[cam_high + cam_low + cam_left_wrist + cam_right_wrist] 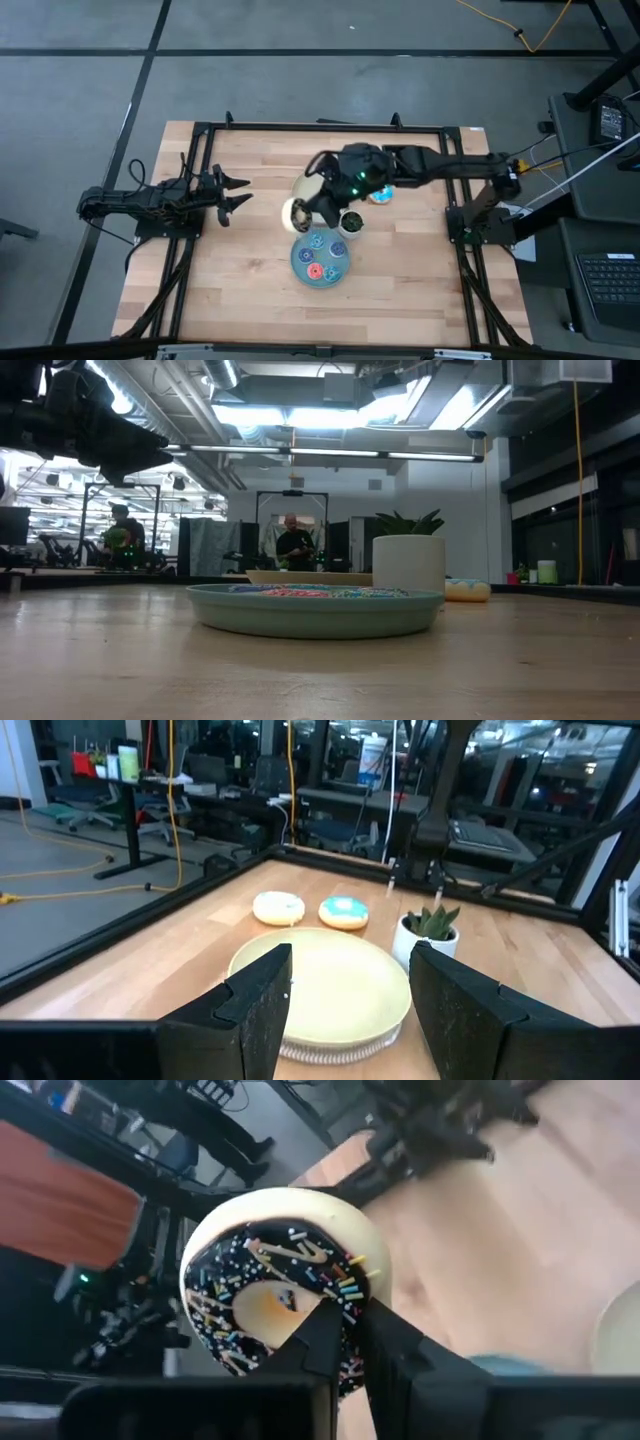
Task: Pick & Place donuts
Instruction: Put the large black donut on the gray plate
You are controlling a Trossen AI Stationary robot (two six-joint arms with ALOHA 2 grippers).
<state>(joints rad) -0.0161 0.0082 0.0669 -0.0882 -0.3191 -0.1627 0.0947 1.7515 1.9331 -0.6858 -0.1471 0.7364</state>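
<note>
Nearest thing: chocolate donut, pinched in my right gripper, one finger through the hole and one on the outer edge.
Step in hand: carrying, as I judge it; the pick looks done and the place is not yet made.
Where I am: my right gripper hangs high above the blue plate's far edge, over the near edge of the cream plate.
Donut's look: dark icing with many coloured sprinkles, pale cream body beneath, held on edge and tilted.
Other donuts: white donut and light-blue donut lie side by side on the wood just beyond the cream plate; tiny rings lie on the blue plate.
Next move: probably bring the donut over bare plate, level it, lower, then part the fingers; the small plant pot beside the blue plate needs clearance.
Left gripper: half open, holding nothing, waiting well to the left of the blue plate.
</note>
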